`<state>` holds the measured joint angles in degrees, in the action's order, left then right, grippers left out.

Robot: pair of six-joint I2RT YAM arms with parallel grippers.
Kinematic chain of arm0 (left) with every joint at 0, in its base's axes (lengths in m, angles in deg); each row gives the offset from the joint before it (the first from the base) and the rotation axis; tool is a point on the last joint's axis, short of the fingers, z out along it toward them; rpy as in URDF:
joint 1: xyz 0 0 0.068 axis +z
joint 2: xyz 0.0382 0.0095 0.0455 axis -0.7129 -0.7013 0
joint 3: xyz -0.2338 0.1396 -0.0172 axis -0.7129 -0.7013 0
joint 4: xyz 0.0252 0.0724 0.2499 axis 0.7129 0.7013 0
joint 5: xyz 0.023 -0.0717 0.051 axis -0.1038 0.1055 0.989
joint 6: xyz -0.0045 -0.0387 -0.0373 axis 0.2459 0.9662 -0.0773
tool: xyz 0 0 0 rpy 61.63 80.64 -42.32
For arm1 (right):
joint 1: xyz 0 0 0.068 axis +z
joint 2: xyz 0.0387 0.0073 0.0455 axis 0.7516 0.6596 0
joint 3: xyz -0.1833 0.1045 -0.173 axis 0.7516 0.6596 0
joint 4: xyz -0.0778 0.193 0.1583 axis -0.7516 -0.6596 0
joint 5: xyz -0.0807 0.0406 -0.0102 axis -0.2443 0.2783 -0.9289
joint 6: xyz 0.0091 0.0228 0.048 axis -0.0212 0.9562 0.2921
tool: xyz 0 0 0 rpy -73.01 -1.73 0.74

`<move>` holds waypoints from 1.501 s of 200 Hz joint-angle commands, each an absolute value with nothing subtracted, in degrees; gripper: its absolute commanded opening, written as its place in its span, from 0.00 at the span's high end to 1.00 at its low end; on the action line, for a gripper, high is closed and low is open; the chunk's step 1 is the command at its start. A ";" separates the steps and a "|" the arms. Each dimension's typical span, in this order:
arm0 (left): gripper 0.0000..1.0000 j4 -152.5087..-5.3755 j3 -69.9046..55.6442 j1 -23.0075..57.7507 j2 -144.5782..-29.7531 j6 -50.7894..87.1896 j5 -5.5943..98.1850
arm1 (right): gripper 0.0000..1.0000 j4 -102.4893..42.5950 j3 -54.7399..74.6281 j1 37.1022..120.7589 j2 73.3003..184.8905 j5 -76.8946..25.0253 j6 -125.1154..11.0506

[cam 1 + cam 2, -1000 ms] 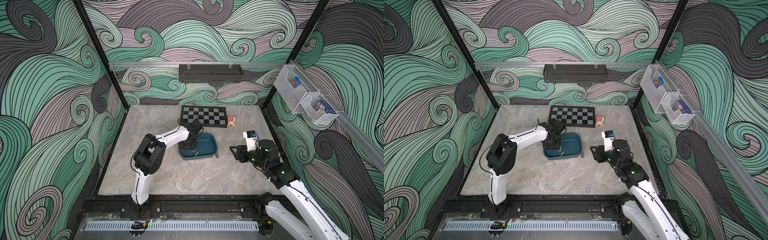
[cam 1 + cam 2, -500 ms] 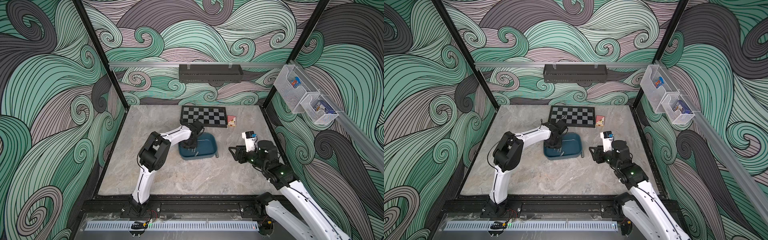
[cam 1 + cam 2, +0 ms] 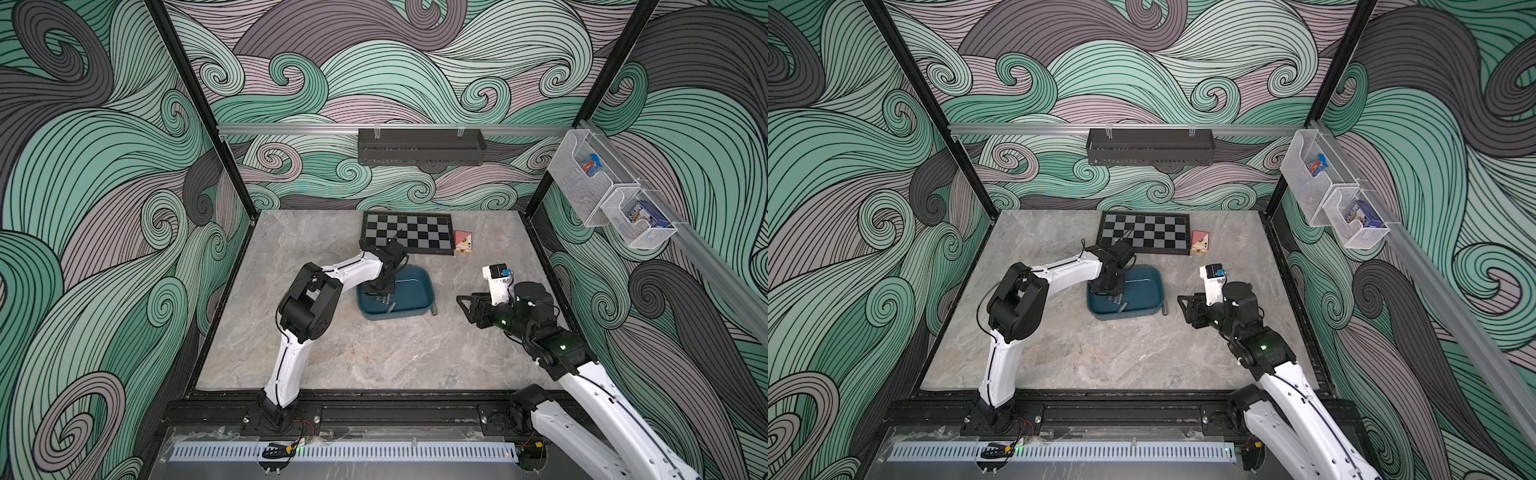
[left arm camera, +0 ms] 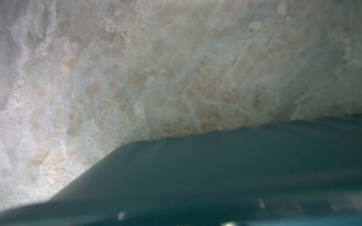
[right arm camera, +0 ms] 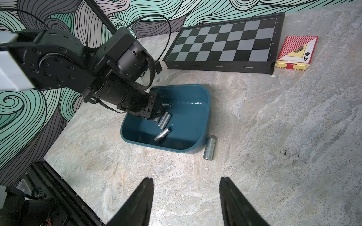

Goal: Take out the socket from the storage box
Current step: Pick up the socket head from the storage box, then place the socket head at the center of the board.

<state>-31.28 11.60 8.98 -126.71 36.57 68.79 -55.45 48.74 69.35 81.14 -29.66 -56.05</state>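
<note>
Socket [image 5: 162,135] lies flat in the storage box [image 5: 202,117], axis oblique to walls; left gripper [image 5: 157,115] state unclear, right gripper [image 5: 186,179] spread.

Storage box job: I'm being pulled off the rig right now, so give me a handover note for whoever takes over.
Left gripper: down inside the storage box, tips among the sockets; jaws hidden, grip unconfirmed.
Right gripper: jaws open, empty, above the table, facing the box.
Done: one socket already lies on the table beside the box's corner.
Left: several sockets remain in the box; probably lift one out next.
</note>
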 commanded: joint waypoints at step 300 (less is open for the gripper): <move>1.00 -36.07 -15.81 22.10 -106.25 32.58 62.17 | 0.43 -50.94 50.93 70.30 84.00 -26.41 -54.43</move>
